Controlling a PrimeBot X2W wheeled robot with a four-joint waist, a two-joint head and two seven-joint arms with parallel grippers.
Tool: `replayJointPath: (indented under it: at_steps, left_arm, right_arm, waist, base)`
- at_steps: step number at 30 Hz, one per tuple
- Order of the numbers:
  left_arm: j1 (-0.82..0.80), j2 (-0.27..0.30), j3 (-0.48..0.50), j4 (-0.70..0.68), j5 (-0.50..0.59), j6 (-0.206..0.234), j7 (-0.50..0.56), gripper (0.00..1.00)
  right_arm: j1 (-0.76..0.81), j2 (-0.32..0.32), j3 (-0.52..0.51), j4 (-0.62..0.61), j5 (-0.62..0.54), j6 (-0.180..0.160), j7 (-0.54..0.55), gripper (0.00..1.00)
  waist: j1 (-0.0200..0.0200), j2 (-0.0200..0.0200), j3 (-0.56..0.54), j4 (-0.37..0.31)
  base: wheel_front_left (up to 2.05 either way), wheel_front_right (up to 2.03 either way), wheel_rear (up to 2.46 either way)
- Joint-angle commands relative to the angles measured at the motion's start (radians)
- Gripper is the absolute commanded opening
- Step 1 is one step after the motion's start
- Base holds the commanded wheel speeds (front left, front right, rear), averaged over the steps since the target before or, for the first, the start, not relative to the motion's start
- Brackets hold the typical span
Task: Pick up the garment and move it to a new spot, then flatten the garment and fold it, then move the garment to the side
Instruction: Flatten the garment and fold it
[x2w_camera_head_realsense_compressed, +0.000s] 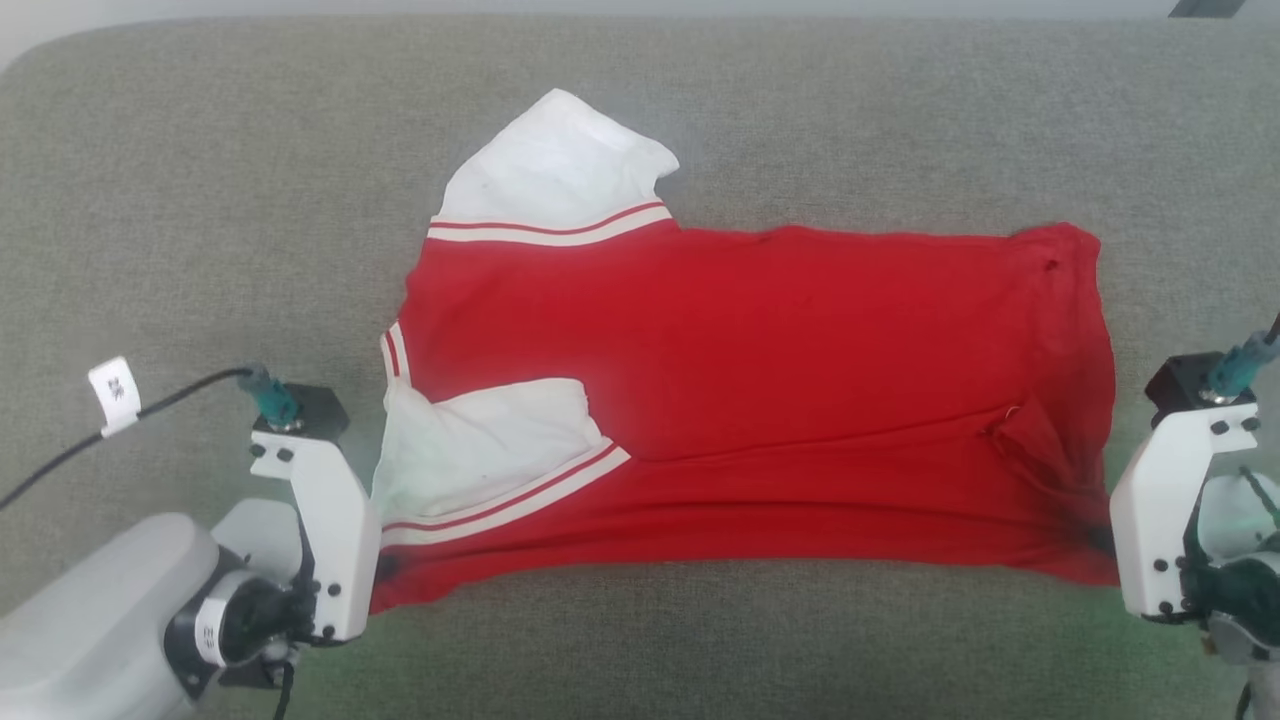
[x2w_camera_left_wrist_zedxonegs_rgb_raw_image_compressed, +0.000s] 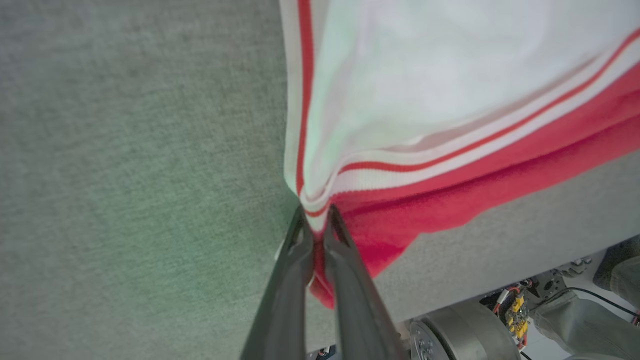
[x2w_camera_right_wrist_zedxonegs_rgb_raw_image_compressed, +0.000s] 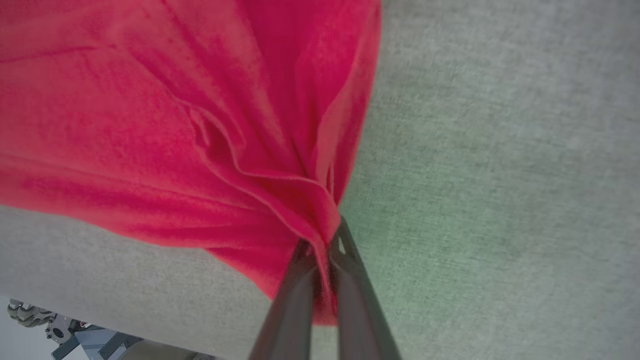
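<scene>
The garment (x2w_camera_head_realsense_compressed: 740, 390), a red T-shirt with white sleeves and red-and-white stripe trim, lies spread sideways on the grey surface, its near edge folded up. My left gripper (x2w_camera_head_realsense_compressed: 385, 568) is shut on its near left corner by the lower white sleeve; in the left wrist view the fingers (x2w_camera_left_wrist_zedxonegs_rgb_raw_image_compressed: 316, 220) pinch red and striped fabric (x2w_camera_left_wrist_zedxonegs_rgb_raw_image_compressed: 400, 180). At the garment's near right corner my right gripper (x2w_camera_head_realsense_compressed: 1100, 535) is shut on bunched red cloth; the right wrist view has the gripper (x2w_camera_right_wrist_zedxonegs_rgb_raw_image_compressed: 324, 240) clamping the gathered hem (x2w_camera_right_wrist_zedxonegs_rgb_raw_image_compressed: 280, 190). No chest letters are visible.
The grey fabric-covered surface (x2w_camera_head_realsense_compressed: 200, 200) stretches wide around the garment, with its front edge just below the grippers. A black cable with a white tag (x2w_camera_head_realsense_compressed: 115, 392) runs from my left wrist. Below the edge, parts of my base (x2w_camera_left_wrist_zedxonegs_rgb_raw_image_compressed: 465, 335) show.
</scene>
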Motion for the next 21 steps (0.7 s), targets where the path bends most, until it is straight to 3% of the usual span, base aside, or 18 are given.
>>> replayJointPath:
  at_steps: [1,2,3,4,5,6,7,15,21]
  left_arm:
    - [0.05,0.003,-0.023,0.01,0.001,0.013,0.001,0.0]
    - [0.058,0.002,-0.021,0.007,0.0,0.021,-0.006,0.03]
    - [0.064,0.0,-0.021,0.006,-0.004,0.023,-0.008,0.15]
    - [0.068,0.0,-0.02,0.005,-0.007,0.026,-0.01,0.35]
    - [0.069,0.001,-0.016,0.005,-0.008,0.028,-0.017,0.69]
    - [0.068,0.005,-0.011,0.005,-0.009,0.03,-0.019,1.0]
    - [0.064,0.01,-0.006,0.003,-0.01,0.03,-0.02,1.0]
    - [0.004,0.113,0.041,-0.112,0.016,0.076,0.002,1.0]
    - [-0.085,0.169,0.094,-0.179,0.056,0.085,-0.009,1.0]
  right_arm:
    - [0.019,0.004,-0.006,0.007,-0.003,-0.002,0.003,0.0]
    - [0.021,0.012,-0.005,0.013,-0.002,-0.001,-0.001,0.0]
    - [0.021,0.018,-0.003,0.018,-0.005,-0.001,-0.007,0.0]
    - [0.017,0.022,0.001,0.019,-0.009,-0.001,-0.019,0.18]
    - [0.013,0.027,0.003,0.022,-0.011,-0.001,-0.03,0.48]
    - [0.01,0.031,0.006,0.028,-0.014,-0.001,-0.038,0.85]
    - [0.008,0.032,0.011,0.031,-0.014,-0.001,-0.045,1.0]
    - [0.002,0.026,0.012,-0.02,-0.009,-0.001,-0.125,1.0]
    - [-0.048,0.073,-0.015,-0.086,-0.028,-0.001,-0.3,1.0]
  waist:
    - [0.0,0.0,0.001,-0.002]
    - [0.0,0.0,0.001,-0.003]
    - [0.0,0.0,0.001,-0.005]
    - [0.0,0.0,0.001,-0.007]
    - [0.0,0.0,0.0,-0.009]
    - [0.0,0.0,-0.001,-0.012]
    - [0.0,0.0,-0.003,-0.014]
    - [0.0,0.0,-0.039,-0.038]
    - [0.0,0.0,-0.044,-0.081]
  base:
    - [0.0,0.0,0.0]
    - [0.0,0.0,0.0]
    - [0.0,0.0,0.0]
    - [0.0,0.0,0.0]
    - [0.0,0.0,0.0]
    - [0.0,0.0,0.0]
    - [0.0,0.0,0.0]
    - [0.0,0.0,0.0]
    - [0.0,0.0,0.0]
